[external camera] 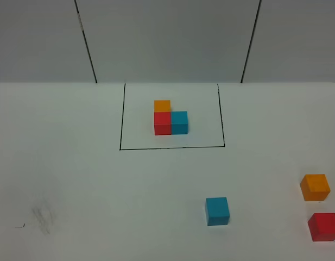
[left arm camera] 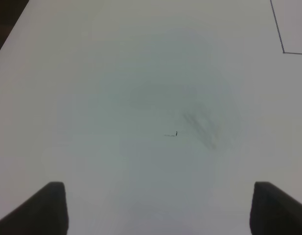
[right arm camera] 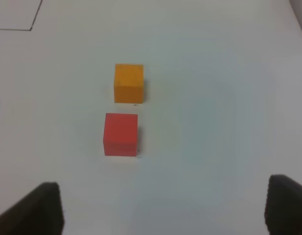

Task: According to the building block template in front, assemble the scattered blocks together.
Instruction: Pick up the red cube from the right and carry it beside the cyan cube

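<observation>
The building block template (external camera: 170,120) is an L of orange, red and cyan-blue cubes inside a thin black drawn rectangle (external camera: 122,117) at the table's middle back. The scattered blocks lie near the front right: a cyan-blue cube (external camera: 217,211), an orange cube (external camera: 315,187) and a red cube (external camera: 324,227). The right wrist view shows the orange cube (right arm camera: 128,83) and the red cube (right arm camera: 121,134) ahead of my open, empty right gripper (right arm camera: 163,208). My left gripper (left arm camera: 158,208) is open and empty over bare table. Neither gripper shows in the exterior high view.
A grey smudge (external camera: 43,217) and a small black mark (external camera: 21,225) lie on the white table at the front left; the left wrist view shows them too (left arm camera: 202,125). A corner of the drawn rectangle (left arm camera: 283,51) shows there. A grey panelled wall (external camera: 167,38) stands behind the table.
</observation>
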`<state>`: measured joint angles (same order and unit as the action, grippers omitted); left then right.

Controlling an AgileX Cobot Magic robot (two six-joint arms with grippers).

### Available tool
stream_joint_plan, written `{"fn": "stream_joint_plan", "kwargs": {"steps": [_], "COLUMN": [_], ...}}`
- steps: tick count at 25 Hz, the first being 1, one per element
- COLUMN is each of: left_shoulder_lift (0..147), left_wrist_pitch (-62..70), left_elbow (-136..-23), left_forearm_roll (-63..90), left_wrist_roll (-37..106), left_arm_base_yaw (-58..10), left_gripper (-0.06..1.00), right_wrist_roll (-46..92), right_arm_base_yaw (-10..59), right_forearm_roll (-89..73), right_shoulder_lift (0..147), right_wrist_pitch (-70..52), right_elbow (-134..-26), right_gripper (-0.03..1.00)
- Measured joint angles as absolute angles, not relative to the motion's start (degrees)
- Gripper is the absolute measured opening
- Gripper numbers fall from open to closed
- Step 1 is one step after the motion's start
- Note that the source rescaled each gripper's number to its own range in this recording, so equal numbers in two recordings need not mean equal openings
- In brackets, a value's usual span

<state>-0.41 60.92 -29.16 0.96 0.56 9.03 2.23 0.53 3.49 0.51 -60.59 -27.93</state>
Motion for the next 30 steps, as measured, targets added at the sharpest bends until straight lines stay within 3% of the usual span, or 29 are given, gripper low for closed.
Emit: {"fn": "stream_joint_plan", "kwargs": {"steps": [30], "left_shoulder_lift": [-0.41], "left_wrist_pitch": [60.92], "left_elbow": [-29.16], "left_forearm_roll": [0.96], "left_wrist_roll": [0.56], "left_arm_base_yaw": [9.05], "left_gripper": [0.99], "right_wrist_roll": [2.23], "right_arm_base_yaw": [0.53], "right_forearm_roll": [2.84], "right_shoulder_lift": [2.37], "right_wrist_pitch": [-60.20], "right_elbow": [-27.99], "right_gripper": [0.76]}}
